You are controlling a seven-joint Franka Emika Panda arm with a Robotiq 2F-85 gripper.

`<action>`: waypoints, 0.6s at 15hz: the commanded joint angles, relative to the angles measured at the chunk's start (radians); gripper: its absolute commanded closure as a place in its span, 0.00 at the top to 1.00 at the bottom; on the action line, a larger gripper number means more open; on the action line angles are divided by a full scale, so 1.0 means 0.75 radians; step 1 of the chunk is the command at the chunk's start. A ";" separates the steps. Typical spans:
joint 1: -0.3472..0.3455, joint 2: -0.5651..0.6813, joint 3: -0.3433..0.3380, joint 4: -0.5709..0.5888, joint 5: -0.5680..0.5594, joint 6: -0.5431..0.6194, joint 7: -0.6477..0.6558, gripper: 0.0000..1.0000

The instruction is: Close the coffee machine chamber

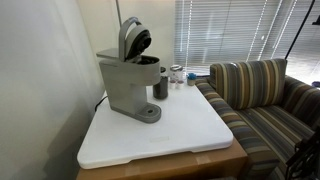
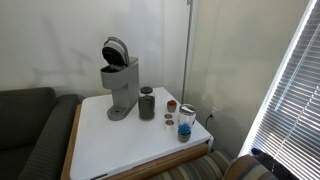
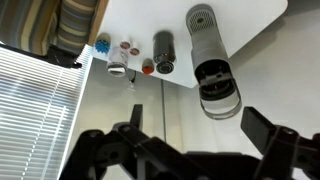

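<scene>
Coffee machine (image 1: 130, 78) (image 2: 118, 82) (image 3: 212, 55) at the rear of the white tabletop (image 1: 185, 132) (image 2: 105, 145), close to the wall. Its chamber lid (image 1: 132, 38) (image 2: 115, 50) is seen raised in both exterior views. A dark jar (image 1: 160, 86) (image 2: 147, 103) is placed just beside it, with small jars (image 2: 185, 122) further along. The hand (image 3: 195, 150), shown only in the wrist view, is held above and well apart from the machine, released, with its fingers (image 3: 268, 135) spread wide and nothing between them. A striped sofa (image 1: 262, 95) is set beside the tabletop.
</scene>
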 commanded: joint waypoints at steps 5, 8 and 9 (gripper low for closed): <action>0.066 0.285 -0.101 0.052 0.063 0.331 -0.195 1.00; 0.076 0.322 -0.105 0.078 0.064 0.337 -0.200 1.00; 0.124 0.349 -0.142 0.101 0.097 0.323 -0.263 1.00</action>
